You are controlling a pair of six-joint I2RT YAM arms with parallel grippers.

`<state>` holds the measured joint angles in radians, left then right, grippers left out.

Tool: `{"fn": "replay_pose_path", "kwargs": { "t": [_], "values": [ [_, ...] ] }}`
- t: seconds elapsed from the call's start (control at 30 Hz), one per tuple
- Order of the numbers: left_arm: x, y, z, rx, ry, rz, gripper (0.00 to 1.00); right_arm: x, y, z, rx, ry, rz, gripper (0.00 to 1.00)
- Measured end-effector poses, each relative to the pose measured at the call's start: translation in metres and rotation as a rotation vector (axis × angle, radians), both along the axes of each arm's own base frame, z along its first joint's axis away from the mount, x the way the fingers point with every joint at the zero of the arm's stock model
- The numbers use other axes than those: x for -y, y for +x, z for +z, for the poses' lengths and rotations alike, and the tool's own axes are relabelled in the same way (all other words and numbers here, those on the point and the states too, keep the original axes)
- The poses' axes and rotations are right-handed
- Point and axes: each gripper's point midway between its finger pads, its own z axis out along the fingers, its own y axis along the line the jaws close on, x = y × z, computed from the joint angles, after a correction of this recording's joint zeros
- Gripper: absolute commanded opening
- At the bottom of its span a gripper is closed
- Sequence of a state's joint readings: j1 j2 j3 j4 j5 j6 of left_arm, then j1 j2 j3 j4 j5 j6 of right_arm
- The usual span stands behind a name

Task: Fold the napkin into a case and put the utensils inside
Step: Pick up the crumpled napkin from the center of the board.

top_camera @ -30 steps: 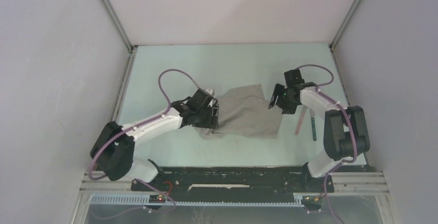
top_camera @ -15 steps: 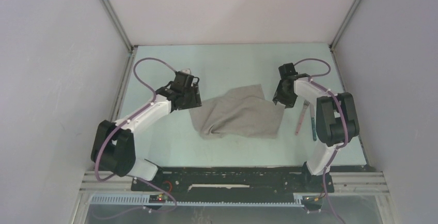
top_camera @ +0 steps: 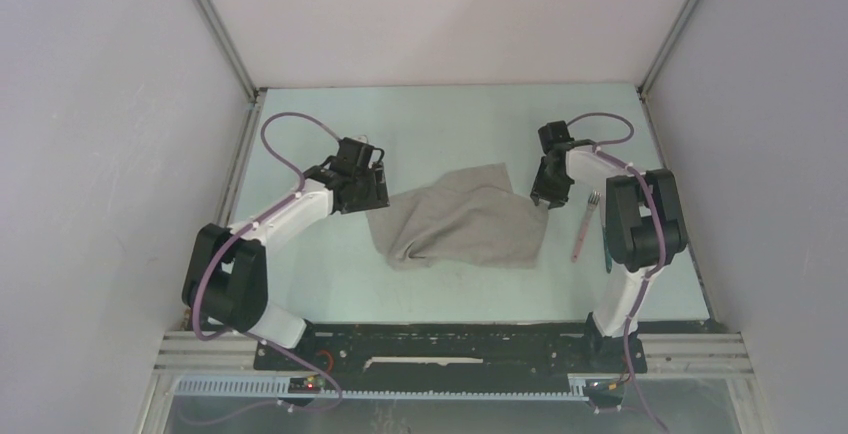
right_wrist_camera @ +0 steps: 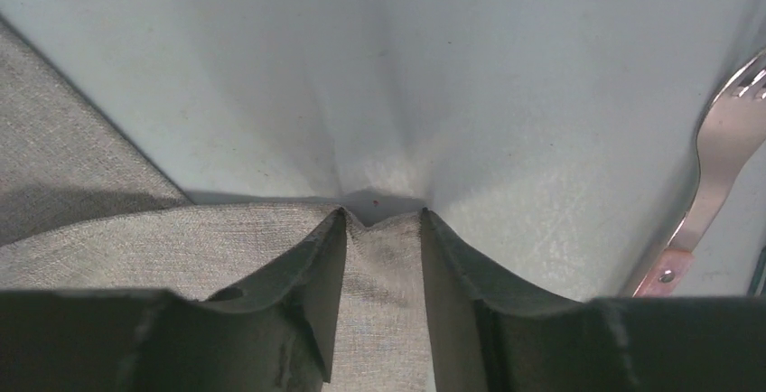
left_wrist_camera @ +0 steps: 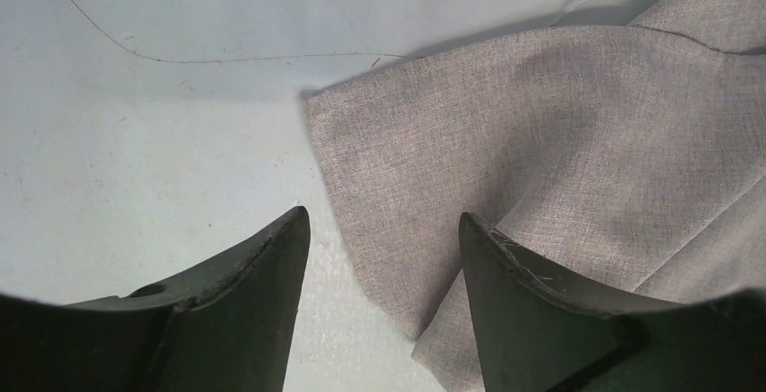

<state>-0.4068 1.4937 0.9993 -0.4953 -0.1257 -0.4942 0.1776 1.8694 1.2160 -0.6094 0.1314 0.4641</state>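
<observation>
Napkin (top_camera: 462, 219) soft, light, limp; I'd pinch corners. Left tool (left_wrist_camera: 384, 220) open over 9 o'clock corner. Right tool (right_wrist_camera: 379, 216) straddles 3 o'clock corner; can't tell if clamped.

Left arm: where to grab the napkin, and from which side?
Probably the napkin's free left corner, approached from the left over bare table: it lies flat and pointed, just ahead of the open left gripper. The right gripper pinches the opposite corner.

The left pincer (left_wrist_camera: 384, 216) gapes above a corner of the napkin (left_wrist_camera: 560, 157), seemingly clear of it.
</observation>
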Motion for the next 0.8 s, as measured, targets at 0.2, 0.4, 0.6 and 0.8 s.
{"fn": "replay_pose_path", "kwargs": {
  "t": [0.2,0.4,0.6,0.8],
  "values": [
    [-0.001,0.0,-0.001,-0.001,0.004,-0.005,0.7,-0.007,0.003,0.001,0.014,-0.027,0.03,0.05],
    [-0.005,0.001,-0.015,-0.037,0.045,-0.008,0.65,-0.007,0.003,0.001,0.014,-0.035,0.033,0.0],
    [-0.006,0.016,-0.037,-0.091,0.108,0.007,0.63,-0.009,0.003,0.001,0.013,-0.022,0.045,0.0],
    [-0.012,0.027,-0.038,-0.09,0.16,0.038,0.54,-0.01,0.003,0.001,0.012,-0.019,0.056,0.0]
  ]
}}
